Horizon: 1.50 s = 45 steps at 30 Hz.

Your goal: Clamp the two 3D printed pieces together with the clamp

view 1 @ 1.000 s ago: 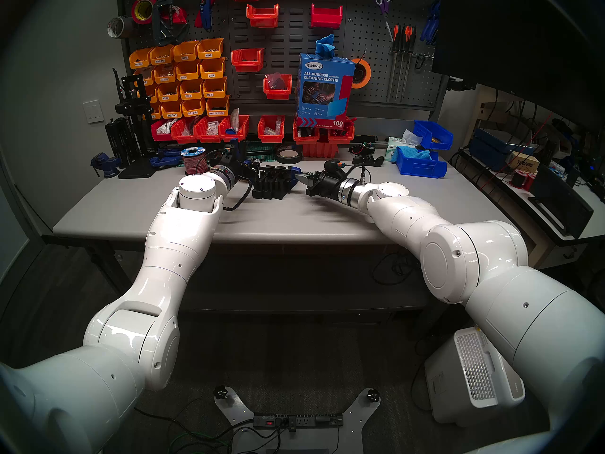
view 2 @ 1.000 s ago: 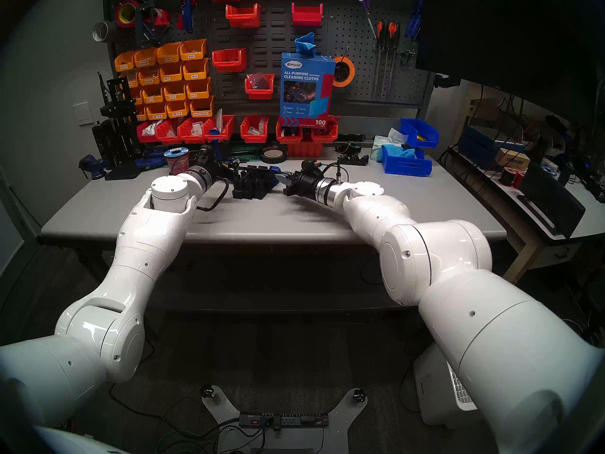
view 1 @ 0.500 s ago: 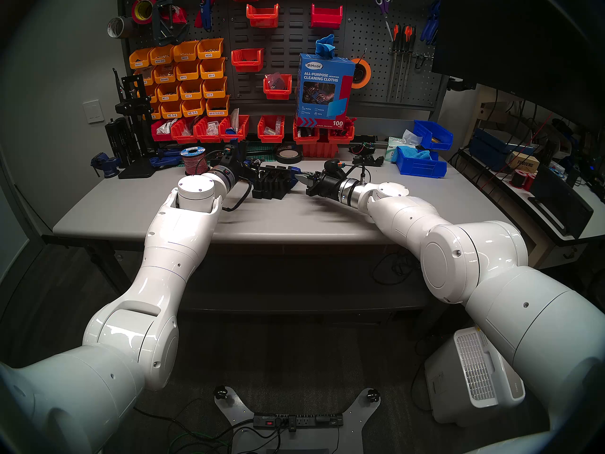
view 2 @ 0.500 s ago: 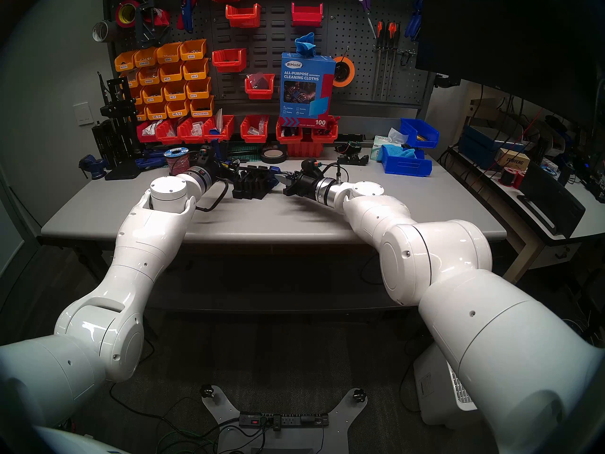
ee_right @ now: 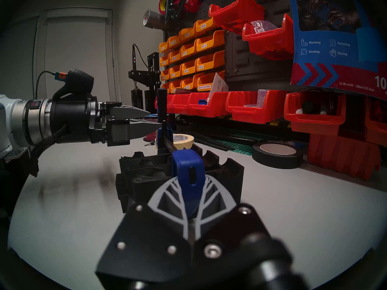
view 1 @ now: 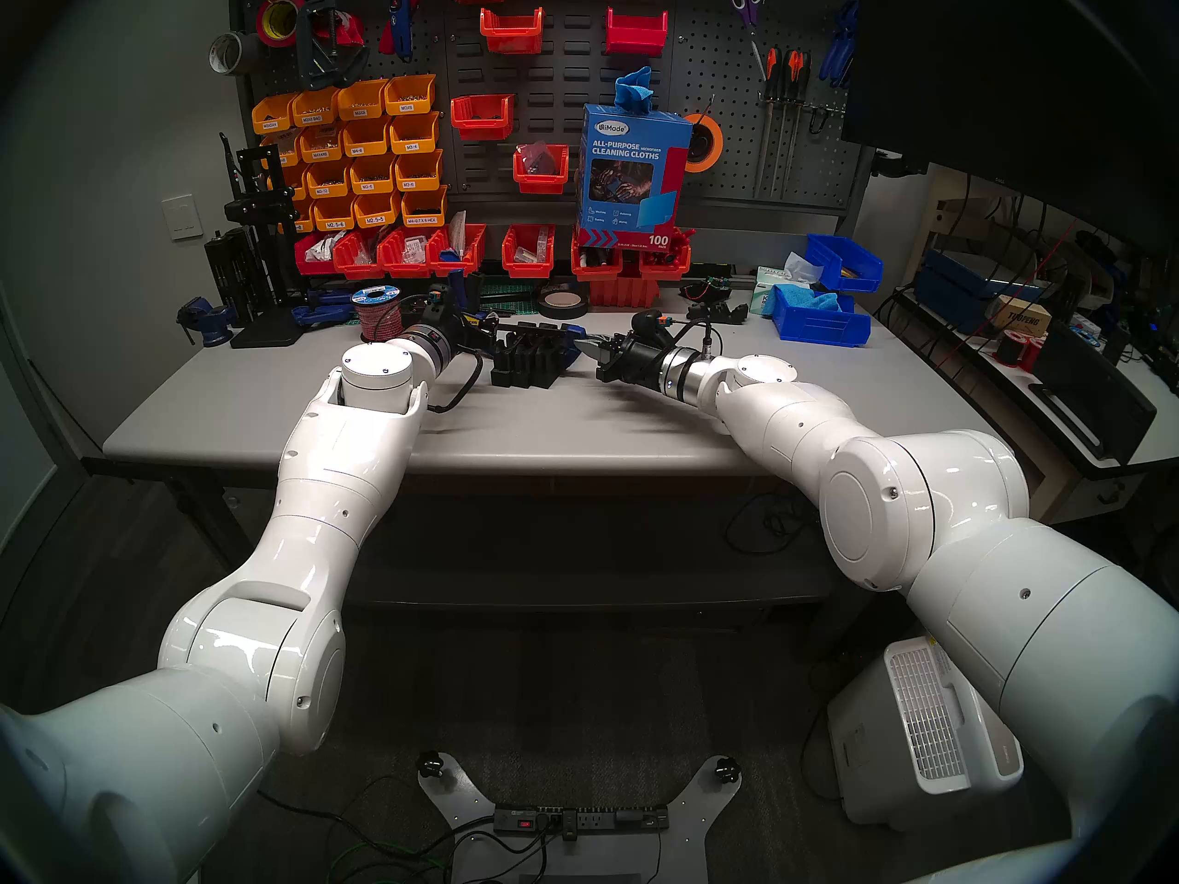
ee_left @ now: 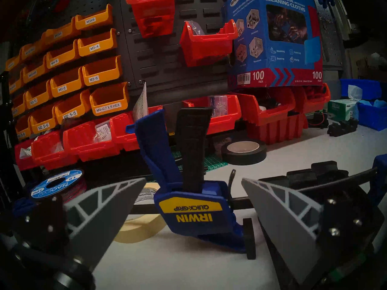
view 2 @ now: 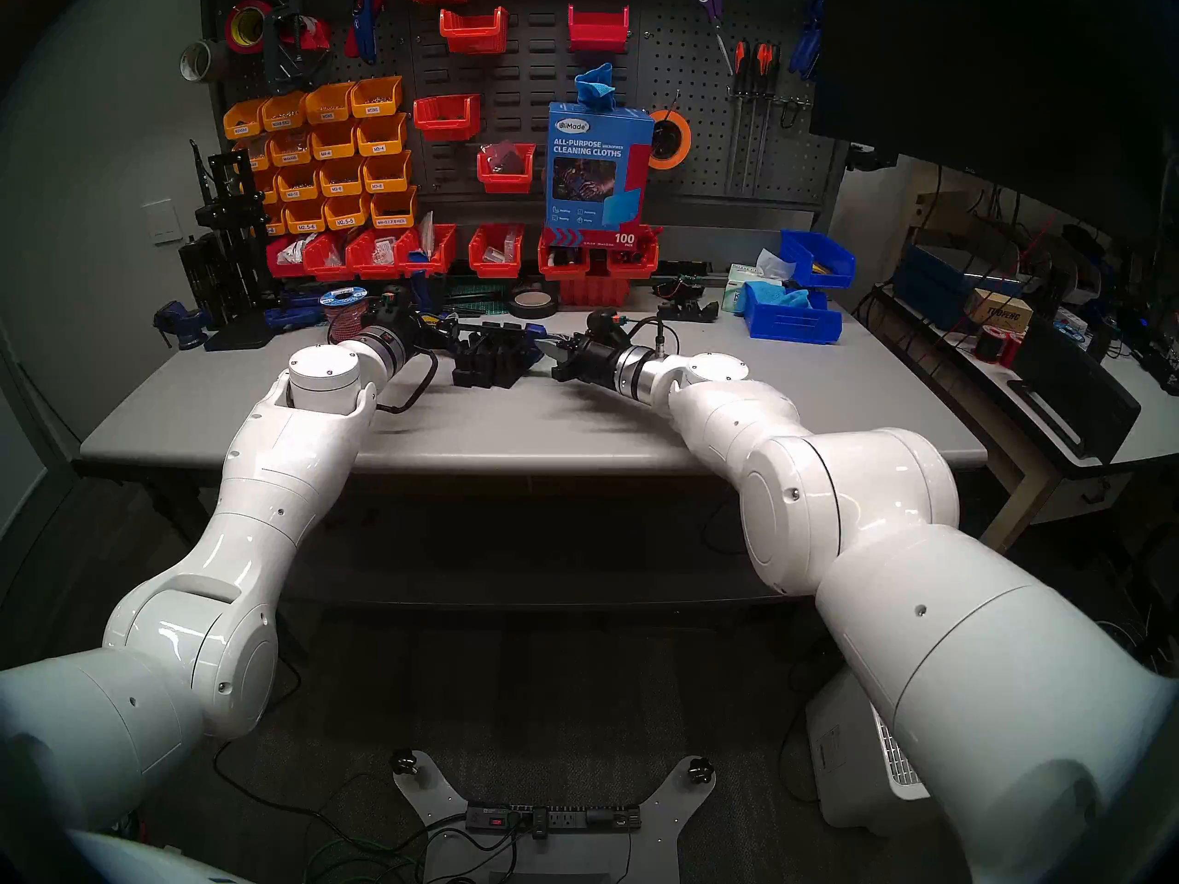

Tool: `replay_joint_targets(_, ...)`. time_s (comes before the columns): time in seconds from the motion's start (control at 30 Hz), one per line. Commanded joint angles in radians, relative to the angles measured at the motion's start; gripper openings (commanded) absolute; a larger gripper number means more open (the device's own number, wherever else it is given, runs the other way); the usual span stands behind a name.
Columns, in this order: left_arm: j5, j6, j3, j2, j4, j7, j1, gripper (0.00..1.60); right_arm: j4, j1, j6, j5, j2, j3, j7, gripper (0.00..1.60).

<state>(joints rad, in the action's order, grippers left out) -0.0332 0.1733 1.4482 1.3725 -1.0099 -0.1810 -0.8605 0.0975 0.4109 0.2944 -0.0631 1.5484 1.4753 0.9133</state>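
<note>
clamp [ee_right: 188,174] in R gripper [ee_right: 191,201], L gripper [ee_left: 192,208] wide

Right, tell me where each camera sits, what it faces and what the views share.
Head pair: high on the head, facing down at the table and pegboard; both white arms show.
Left wrist: behind the open left gripper, level, facing the clamp handle and bins.
Right wrist: behind the right gripper, shut on the clamp's blue end jaw, facing leftward over the 3D printed pieces to the left gripper.
Shared: every view shows the clamp.
</note>
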Motion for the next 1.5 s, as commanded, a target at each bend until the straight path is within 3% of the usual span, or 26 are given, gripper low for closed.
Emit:
replay_joint_targets(0.0, 0.002, -0.023, 0.005, 0.001, -0.007, 0.006, 0.068, 1.6, 0.03, -0.039, 0.004, -0.004, 0.004, 0.004, -0.002, 0.0)
replay_joint_targets(0.7, -0.029, -0.042, 0.017, 0.004, 0.068, -0.002, 0.114, 1.6, 0.03, -0.038, 0.005, -0.003, 0.004, 0.005, 0.0, 0.0)
replay_joint_targets(1.47, -0.031, -0.083, 0.007, -0.015, 0.119, -0.079, 0.15, 1.6, 0.029, -0.038, 0.004, -0.003, 0.004, 0.006, 0.001, 0.0)
